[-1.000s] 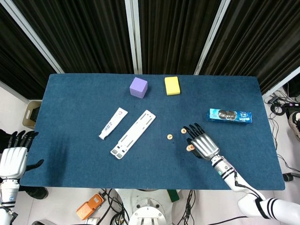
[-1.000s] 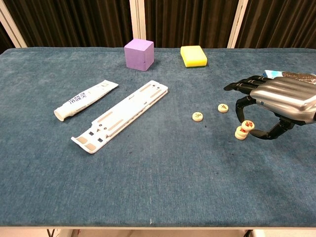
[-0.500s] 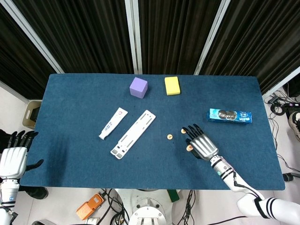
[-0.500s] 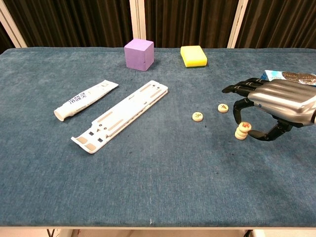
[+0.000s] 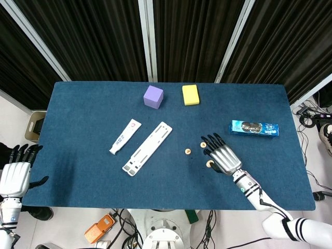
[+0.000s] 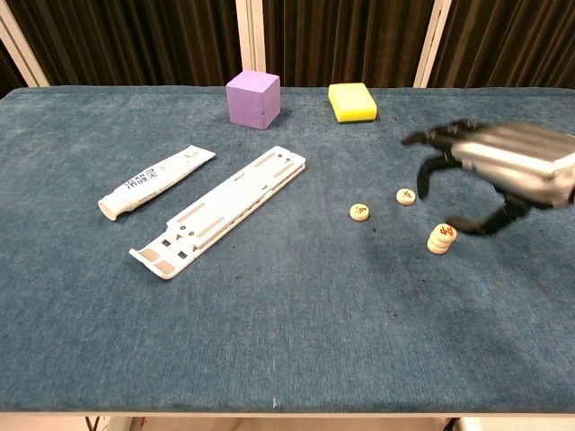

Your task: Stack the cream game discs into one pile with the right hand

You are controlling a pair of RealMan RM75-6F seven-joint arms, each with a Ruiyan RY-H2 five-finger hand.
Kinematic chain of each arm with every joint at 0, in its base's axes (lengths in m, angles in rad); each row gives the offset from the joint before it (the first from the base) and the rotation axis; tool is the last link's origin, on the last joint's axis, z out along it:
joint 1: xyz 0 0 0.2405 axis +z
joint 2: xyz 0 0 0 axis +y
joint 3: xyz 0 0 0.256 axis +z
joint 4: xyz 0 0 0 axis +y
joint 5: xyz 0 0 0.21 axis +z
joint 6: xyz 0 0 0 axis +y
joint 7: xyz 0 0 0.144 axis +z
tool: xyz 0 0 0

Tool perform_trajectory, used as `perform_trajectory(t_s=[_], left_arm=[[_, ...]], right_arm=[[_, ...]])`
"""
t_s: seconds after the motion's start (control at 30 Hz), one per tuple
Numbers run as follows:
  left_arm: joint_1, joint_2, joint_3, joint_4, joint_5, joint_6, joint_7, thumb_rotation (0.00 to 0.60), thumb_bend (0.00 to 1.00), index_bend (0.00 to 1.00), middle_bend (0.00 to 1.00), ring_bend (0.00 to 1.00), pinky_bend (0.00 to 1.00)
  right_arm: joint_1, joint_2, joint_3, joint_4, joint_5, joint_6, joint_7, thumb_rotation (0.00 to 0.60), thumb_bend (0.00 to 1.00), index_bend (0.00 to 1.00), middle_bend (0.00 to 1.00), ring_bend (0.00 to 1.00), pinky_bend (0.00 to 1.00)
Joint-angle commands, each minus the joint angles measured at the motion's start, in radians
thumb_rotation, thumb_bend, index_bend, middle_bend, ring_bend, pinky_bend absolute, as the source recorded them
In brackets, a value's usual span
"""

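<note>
On the blue carpeted bench (image 6: 269,341), we are seeing two single cream round game discs (image 6: 359,211) lying beside a small stack of cream discs (image 6: 440,239). Our right hand (image 6: 503,171) is hovering above that stack, fingers (image 6: 431,139) spread and holding nothing.

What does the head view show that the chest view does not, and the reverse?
Only the head view shows the left hand, open beside the table, and the whole blue packet. Only the chest view shows that the small pile of discs is stacked, with the right hand raised off it. Both show two single discs, the purple cube and the yellow sponge.
</note>
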Motion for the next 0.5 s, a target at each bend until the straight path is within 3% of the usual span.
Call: perform_trajectory(t_s=[0.03, 0.23, 0.5], left_arm=[[-0.003, 0.000, -0.002, -0.005, 0.004, 0.001, 0.003, 0.600, 0.07, 0.15, 0.13, 0.07, 0.00], [-0.002, 0.002, 0.001, -0.012, 0.005, 0.003, 0.011, 0.600, 0.08, 0.15, 0.13, 0.07, 0.00], [0.007, -0.001, 0.006, 0.000, -0.008, -0.001, 0.002, 0.600, 0.07, 0.15, 0.13, 0.07, 0.00]], right_arm=[[0.046, 0.012, 0.049, -0.054, 0.059, -0.057, -0.018, 0.600, 0.51, 0.43, 0.09, 0.01, 0.08], [0.138, -0.049, 0.105, -0.052, 0.223, -0.175, -0.188, 0.600, 0.41, 0.44, 0.09, 0.01, 0.08], [0.210, -0.143, 0.109, 0.032, 0.351, -0.229, -0.291, 0.600, 0.41, 0.45, 0.09, 0.01, 0.08]])
